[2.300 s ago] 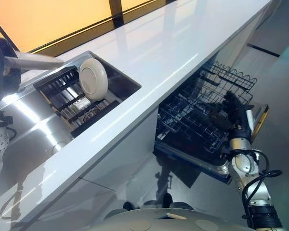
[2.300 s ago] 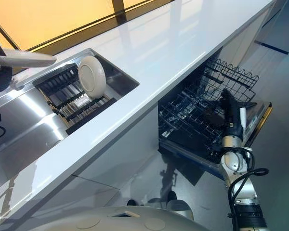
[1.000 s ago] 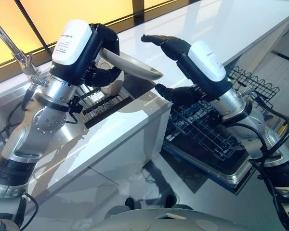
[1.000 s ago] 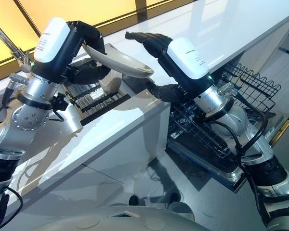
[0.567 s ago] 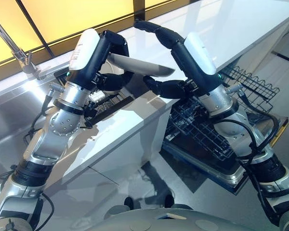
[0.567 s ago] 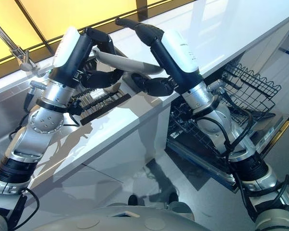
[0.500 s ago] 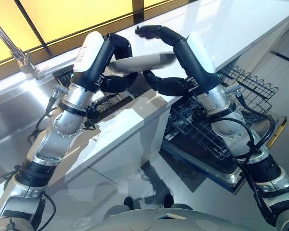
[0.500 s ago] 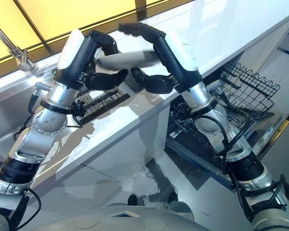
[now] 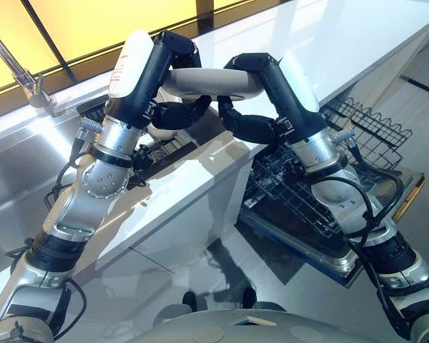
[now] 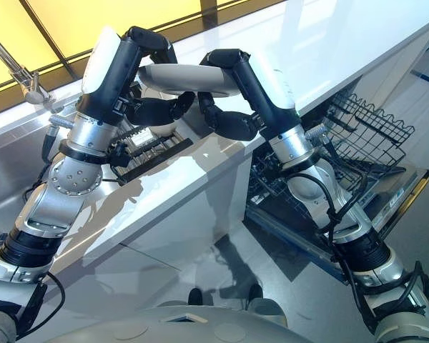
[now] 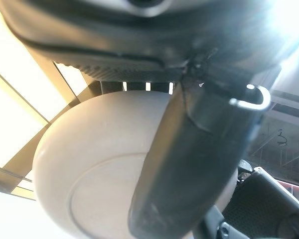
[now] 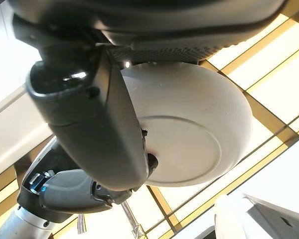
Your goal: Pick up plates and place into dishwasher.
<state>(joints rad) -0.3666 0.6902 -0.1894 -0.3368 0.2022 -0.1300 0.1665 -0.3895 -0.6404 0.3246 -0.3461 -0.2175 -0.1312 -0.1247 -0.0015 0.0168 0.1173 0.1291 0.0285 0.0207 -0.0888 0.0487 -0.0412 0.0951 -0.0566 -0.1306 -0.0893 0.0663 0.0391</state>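
A cream plate (image 9: 209, 82) hangs level above the counter's edge beside the sink, and both hands grip it. My left hand (image 9: 173, 61) has its fingers curled over the plate's left rim and its thumb pressed up from below. My right hand (image 9: 263, 71) hooks its fingers over the right rim, with its thumb under the plate. The plate's underside (image 11: 89, 164) shows past the left thumb (image 11: 189, 164), and the plate (image 12: 194, 134) shows again past the right thumb (image 12: 94, 129). The open dishwasher's wire rack (image 9: 307, 193) lies below my right arm.
A black dish rack (image 9: 161, 153) stands in the steel sink (image 9: 28, 179), with a second cream dish (image 9: 157, 133) partly hidden behind my left hand. A faucet (image 9: 21, 71) rises at the far left. The glossy white counter (image 9: 329, 43) runs off to the right.
My right hand's fingers, raised above the plate half a second ago, have curled down over its rim. Before that my left hand brought the plate over from the left and my right arm came up from the dishwasher.
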